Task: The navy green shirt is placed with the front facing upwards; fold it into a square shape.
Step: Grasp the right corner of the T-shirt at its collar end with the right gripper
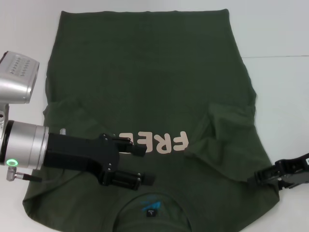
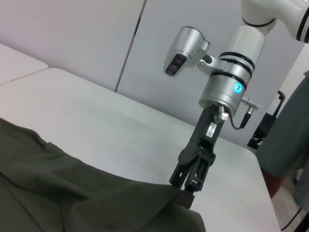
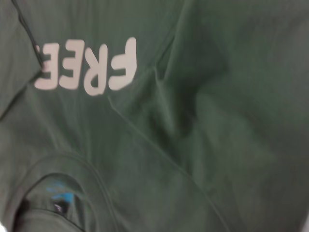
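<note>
Black and wide apart, the 2 fingers of the left gripper [image 1: 141,164] hover over the chest of the navy green shirt [image 1: 149,87], one finger crossing the end of the pale pink "FREE" print [image 1: 161,142]. Over at the shirt's right edge, the right gripper [image 2: 186,186] is pinched onto the cloth there. Between them the shirt lies front up on the white table [image 1: 280,82], collar and small blue neck label [image 1: 150,206] nearest the robot. Both sleeves are turned in over the body, leaving soft creases beside the lettering.
</note>
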`<act>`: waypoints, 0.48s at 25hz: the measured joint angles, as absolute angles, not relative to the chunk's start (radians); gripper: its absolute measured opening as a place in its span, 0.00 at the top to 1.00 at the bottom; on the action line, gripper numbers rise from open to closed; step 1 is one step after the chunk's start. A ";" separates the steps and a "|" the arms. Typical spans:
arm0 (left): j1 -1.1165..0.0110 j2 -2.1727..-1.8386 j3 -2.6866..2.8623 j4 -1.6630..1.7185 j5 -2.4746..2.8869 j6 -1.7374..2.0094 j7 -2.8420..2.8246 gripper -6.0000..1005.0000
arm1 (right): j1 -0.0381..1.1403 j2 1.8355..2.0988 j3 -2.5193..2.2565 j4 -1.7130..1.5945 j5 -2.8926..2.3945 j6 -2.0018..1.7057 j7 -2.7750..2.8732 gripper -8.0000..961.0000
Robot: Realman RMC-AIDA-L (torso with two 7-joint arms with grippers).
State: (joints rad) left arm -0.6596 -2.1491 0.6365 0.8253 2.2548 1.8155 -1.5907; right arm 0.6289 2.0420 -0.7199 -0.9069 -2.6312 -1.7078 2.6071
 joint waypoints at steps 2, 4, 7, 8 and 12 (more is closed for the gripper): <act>-0.660 -2.149 0.637 0.825 2.255 1.814 -1.591 0.16 | 0.628 2.030 -0.706 -0.908 -2.601 -1.728 2.605 0.12; -0.659 -2.150 0.639 0.825 2.255 1.813 -1.591 0.16 | 0.626 2.019 -0.695 -0.913 -2.577 -1.745 2.605 0.12; -0.658 -2.150 0.640 0.825 2.255 1.813 -1.591 0.16 | 0.619 2.012 -0.689 -0.943 -2.568 -1.763 2.608 0.13; -0.658 -2.150 0.640 0.825 2.255 1.813 -1.591 0.16 | 0.615 2.012 -0.685 -0.961 -2.568 -1.772 2.610 0.13; -0.657 -2.151 0.636 0.825 2.255 1.813 -1.591 0.16 | 0.607 2.013 -0.662 -1.030 -2.567 -1.811 2.612 0.13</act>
